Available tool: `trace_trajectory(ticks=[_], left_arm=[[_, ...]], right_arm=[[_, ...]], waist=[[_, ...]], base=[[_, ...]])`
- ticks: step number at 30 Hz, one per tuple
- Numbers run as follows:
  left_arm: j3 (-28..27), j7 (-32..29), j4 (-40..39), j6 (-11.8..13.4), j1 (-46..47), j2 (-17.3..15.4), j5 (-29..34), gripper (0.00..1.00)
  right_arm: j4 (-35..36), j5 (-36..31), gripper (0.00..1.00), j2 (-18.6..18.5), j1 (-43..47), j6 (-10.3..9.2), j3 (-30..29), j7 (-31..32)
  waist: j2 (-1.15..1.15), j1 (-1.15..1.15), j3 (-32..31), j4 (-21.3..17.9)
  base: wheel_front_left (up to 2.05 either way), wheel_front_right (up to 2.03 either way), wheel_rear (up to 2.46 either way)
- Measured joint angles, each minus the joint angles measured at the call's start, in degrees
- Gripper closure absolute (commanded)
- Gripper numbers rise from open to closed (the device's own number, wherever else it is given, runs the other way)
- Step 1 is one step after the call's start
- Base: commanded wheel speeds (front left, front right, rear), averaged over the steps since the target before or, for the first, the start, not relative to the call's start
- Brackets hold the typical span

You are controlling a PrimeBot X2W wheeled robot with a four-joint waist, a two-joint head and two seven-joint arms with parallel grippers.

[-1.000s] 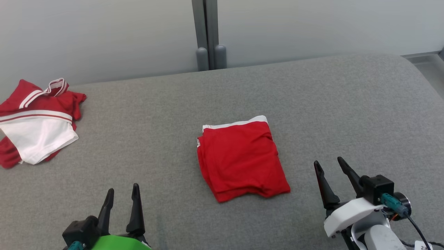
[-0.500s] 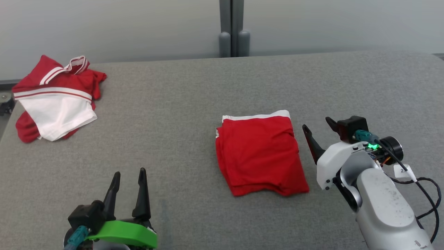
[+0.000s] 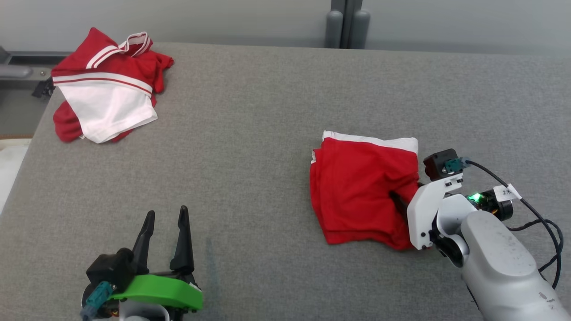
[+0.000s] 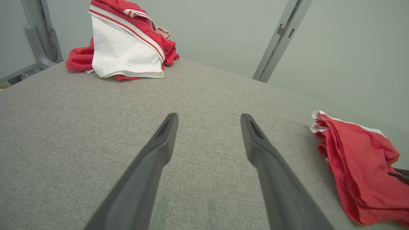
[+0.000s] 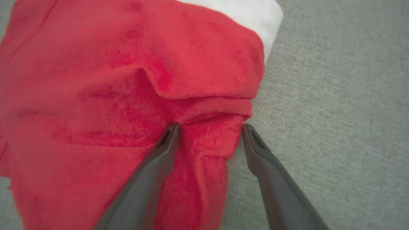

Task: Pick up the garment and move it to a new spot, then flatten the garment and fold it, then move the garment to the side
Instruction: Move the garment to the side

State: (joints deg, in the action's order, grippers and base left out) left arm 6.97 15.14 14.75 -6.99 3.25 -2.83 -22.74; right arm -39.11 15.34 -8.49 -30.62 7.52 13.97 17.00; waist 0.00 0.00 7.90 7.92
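Two grippers, both open: right gripper (image 5: pixel 211 127) straddles the folded red garment's (image 3: pixel 357 191) right edge, fabric between its spread fingers; left gripper (image 4: pixel 207 118) hovers empty over the grey table (image 3: pixel 250 156).

Support: grey woven-fabric surface (image 3: pixel 250 133), spanning most of the frame. Lying directly on it, right of centre: folded red garment (image 3: pixel 357 191), white band along its upper edge. At upper left, near the surface corner: crumpled red-and-white garment (image 3: pixel 107 84).
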Motion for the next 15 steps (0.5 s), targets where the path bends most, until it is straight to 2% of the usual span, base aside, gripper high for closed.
trace_trajectory(ticks=[4,5,6,8,9,10,11,15], left_arm=[[-0.04,0.0,-0.13,0.0,0.58,0.0,0.01,0.0],[-0.04,0.0,-0.19,0.0,0.68,0.0,0.0,0.0],[-0.02,0.0,-0.22,0.0,0.73,0.0,0.01,0.0],[0.08,0.0,-0.25,0.0,0.93,0.0,0.01,0.0],[0.14,0.0,-0.27,0.0,1.02,0.0,0.02,0.0],[0.22,0.0,-0.31,0.0,1.17,0.0,0.02,0.0],[0.29,-0.01,-0.42,-0.03,1.36,0.0,0.07,0.0],[0.37,0.0,-1.14,-0.07,2.11,0.0,0.74,0.0]], right_arm=[[-1.53,2.15,0.0,-0.11,-1.08,0.0,0.97,1.13],[-1.91,2.61,0.4,-0.11,-1.44,0.0,1.16,1.14],[-2.21,2.89,0.53,-0.12,-1.77,0.0,1.34,1.14],[-2.86,3.42,0.69,-0.03,-2.55,0.0,1.8,1.11],[-3.13,3.56,0.87,-0.02,-2.91,0.0,1.99,1.02],[-3.41,3.75,0.95,0.03,-3.27,0.0,2.33,0.62],[-3.54,3.79,1.0,0.03,-3.53,0.0,2.66,-0.1],[-3.86,3.76,1.0,-0.64,-5.6,0.03,4.1,-3.13]], waist=[[0.0,0.0,1.2,0.65],[0.0,0.0,1.48,0.69],[0.0,0.0,1.67,0.69],[0.0,0.0,2.06,0.49],[0.0,0.0,2.18,0.35],[0.0,0.0,2.34,0.15],[0.0,0.0,2.5,-0.08],[0.0,0.0,3.21,-1.84]], base=[[0.0,0.0,0.0],[0.0,0.0,0.0],[0.0,0.0,0.0],[0.0,0.0,0.0],[0.0,0.0,0.0],[0.0,0.0,0.0],[0.0,0.0,0.0],[0.0,0.0,0.0]])
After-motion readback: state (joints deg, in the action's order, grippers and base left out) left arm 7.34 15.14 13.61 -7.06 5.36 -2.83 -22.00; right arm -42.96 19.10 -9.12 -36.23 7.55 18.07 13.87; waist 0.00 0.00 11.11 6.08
